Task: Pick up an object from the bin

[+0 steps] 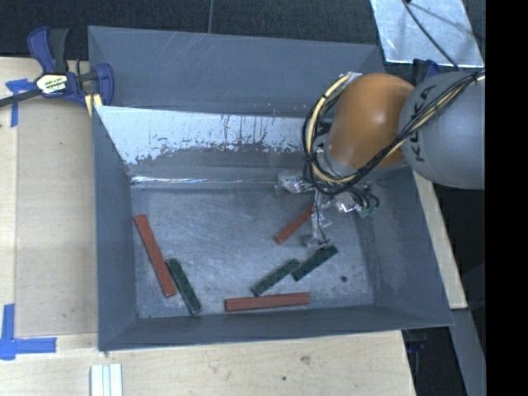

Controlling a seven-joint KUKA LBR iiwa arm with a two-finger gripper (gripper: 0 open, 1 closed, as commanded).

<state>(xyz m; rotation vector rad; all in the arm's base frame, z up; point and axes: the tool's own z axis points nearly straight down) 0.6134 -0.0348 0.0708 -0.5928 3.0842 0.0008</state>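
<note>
Gripper (318, 231), opening impossible to tell, hangs low in the bin (115, 221), presumably to reach flat-lying sticks: brown stick (292, 227) slants just beside it, perhaps touching, dark green stick (314, 262) just nearer the viewer.

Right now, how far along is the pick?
Done: the gripper is low in the right half of the bin, beside a short red-brown stick and a dark green stick. In hand: nothing visibly held. Left: grasp and lift out.
</note>
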